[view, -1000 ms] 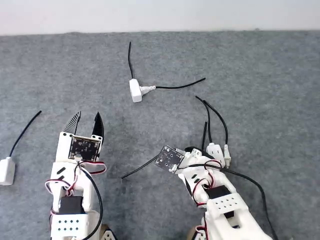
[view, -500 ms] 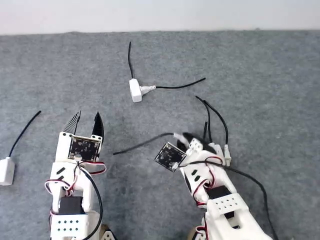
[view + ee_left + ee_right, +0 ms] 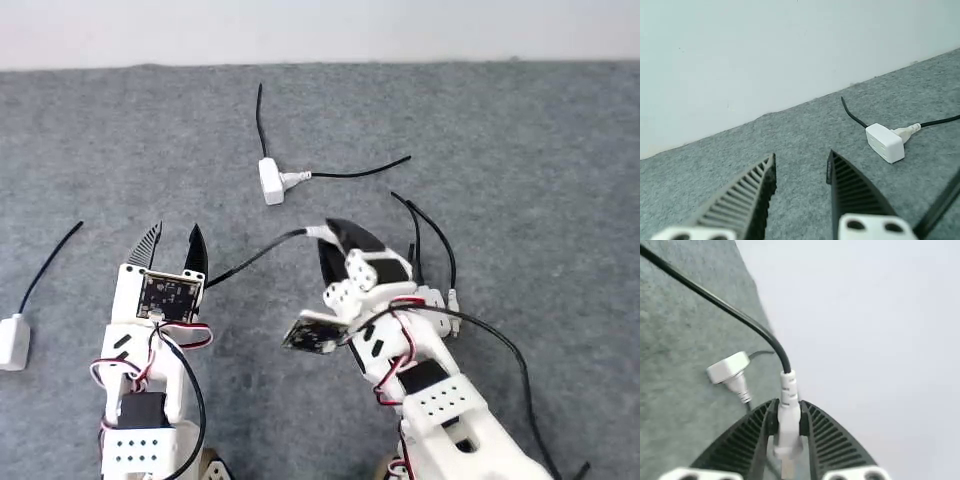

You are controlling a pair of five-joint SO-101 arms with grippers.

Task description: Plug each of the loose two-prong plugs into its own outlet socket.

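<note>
Plug (image 3: 788,427) prongs hidden inside right claw (image 3: 789,405).

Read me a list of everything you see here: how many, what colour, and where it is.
middle outlet socket: one, white, far middle of the carpet, with a seated plug in its side, black cords.
left outlet socket: one, white, left edge, black cord.
held plug: one, white with black cord, mid-table in the right gripper.
connector pieces: count unclear, white with black cords, beside the right arm, partly hidden.
carpet: one, grey, covering the table.
wall: one, white, behind.
left gripper: one, black fingers, open, near left.
right gripper: one, black fingers, shut on the held plug.
</note>
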